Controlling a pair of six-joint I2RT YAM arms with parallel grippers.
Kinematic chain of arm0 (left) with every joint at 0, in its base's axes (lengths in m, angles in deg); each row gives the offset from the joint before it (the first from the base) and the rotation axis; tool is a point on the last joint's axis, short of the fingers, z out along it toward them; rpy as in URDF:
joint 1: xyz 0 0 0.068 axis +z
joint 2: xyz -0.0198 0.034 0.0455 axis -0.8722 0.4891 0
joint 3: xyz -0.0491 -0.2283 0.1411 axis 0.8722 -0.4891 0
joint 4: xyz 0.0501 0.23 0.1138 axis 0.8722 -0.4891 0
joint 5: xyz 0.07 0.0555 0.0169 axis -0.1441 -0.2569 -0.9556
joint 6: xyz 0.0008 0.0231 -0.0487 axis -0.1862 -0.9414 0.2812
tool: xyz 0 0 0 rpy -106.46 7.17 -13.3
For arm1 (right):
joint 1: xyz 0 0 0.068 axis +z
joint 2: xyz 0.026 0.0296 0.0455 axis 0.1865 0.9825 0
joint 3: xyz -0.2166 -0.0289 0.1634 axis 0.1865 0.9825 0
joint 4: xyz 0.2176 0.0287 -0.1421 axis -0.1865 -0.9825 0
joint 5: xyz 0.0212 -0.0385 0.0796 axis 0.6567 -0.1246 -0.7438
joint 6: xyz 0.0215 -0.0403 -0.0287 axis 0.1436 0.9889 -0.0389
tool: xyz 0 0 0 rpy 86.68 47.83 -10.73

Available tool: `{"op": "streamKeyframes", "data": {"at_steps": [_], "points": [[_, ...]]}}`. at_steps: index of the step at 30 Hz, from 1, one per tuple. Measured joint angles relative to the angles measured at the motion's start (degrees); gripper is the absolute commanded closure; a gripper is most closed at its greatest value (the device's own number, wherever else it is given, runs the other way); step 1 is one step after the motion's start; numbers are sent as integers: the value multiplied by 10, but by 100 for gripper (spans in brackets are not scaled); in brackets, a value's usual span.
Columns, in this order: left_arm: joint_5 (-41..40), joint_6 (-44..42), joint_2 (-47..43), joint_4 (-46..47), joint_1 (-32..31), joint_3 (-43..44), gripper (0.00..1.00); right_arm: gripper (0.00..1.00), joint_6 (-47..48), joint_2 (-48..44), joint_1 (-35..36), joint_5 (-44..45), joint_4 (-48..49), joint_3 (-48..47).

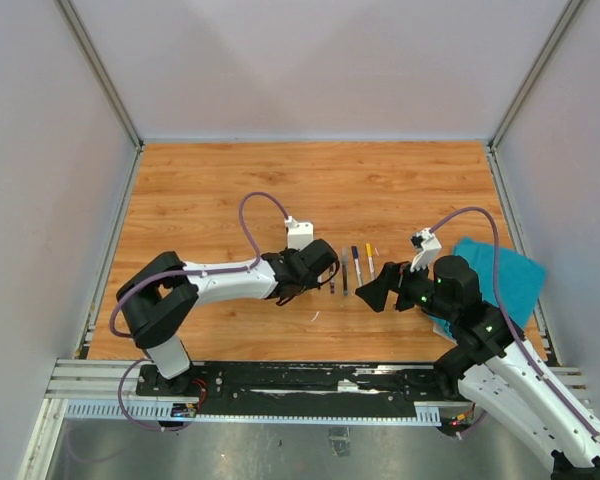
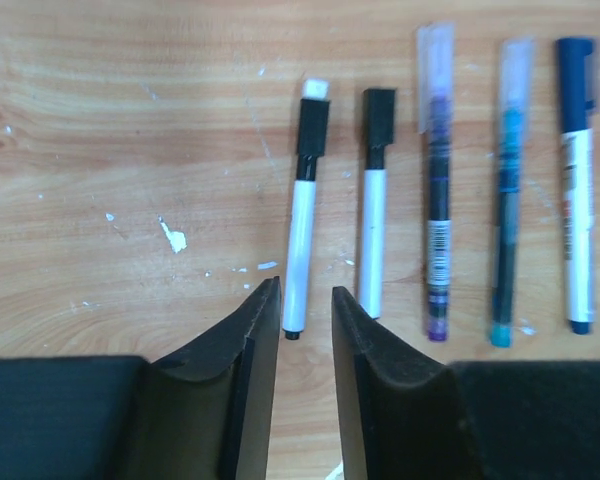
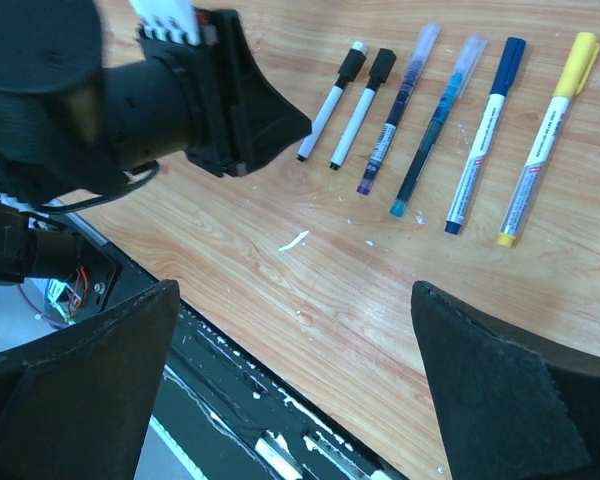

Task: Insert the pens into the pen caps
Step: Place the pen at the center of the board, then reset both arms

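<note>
The left gripper (image 2: 305,288) hangs low over the wooden tabletop (image 2: 100,150), its jaws a narrow way apart and clamped on nothing. Ahead of it and off to its left lies a small white scrap (image 2: 172,237). Straight ahead of its fingertips lies the first white pen (image 2: 300,215). That pen's near end shows in the gap between the two fingers, and whether it brushes the left finger cannot be told. A black cap with a white tip (image 2: 312,130) sits on its far end.

Just ahead of the right finger lies the second white pen (image 2: 372,235), wearing a plain black cap (image 2: 378,115). Further to the gripper's right, side by side and apart from one another, lie three more:
- the purple pen (image 2: 438,215), under a clear cap
- the teal pen (image 2: 504,220), also under a clear cap
- the blue-capped pen (image 2: 578,220)

The yellow-capped pen (image 3: 540,150) ends the row, farthest from the left gripper. Every pen seen has its cap on.

The right gripper (image 3: 295,285) hovers near the tabletop's front edge with its jaws spread wide and nothing between them. The whole row lies ahead of its fingers. Behind it, beside its wrist, lies the teal cloth (image 1: 505,275).
</note>
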Motion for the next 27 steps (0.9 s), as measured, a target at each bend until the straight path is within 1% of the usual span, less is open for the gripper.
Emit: {"op": "streamKeyframes", "data": {"at_steps": [3, 12, 17, 19, 24, 25, 27], "points": [[0, -18, -30, 2, 0, 7, 60, 2, -1, 0, 0, 18, -6, -1], [-1, -80, -142, 9, 1, 10, 51, 2, 2, -7, 0, 86, -47, -18], [-1, -121, -255, 10, 14, -11, 44, 1, 22, -13, 0, 149, -69, -37], [-2, -136, -304, 11, 23, -23, 40, 1, 43, -24, 0, 158, -73, -38], [-10, -172, -426, -3, 29, -62, 27, 1, 96, -65, 0, 176, -100, -61], [-13, -177, -452, -8, 29, -69, 23, 1, 108, -75, 0, 184, -108, -73], [-23, -184, -502, -24, 29, -78, 10, 2, 123, -85, 0, 199, -118, -95]]}}
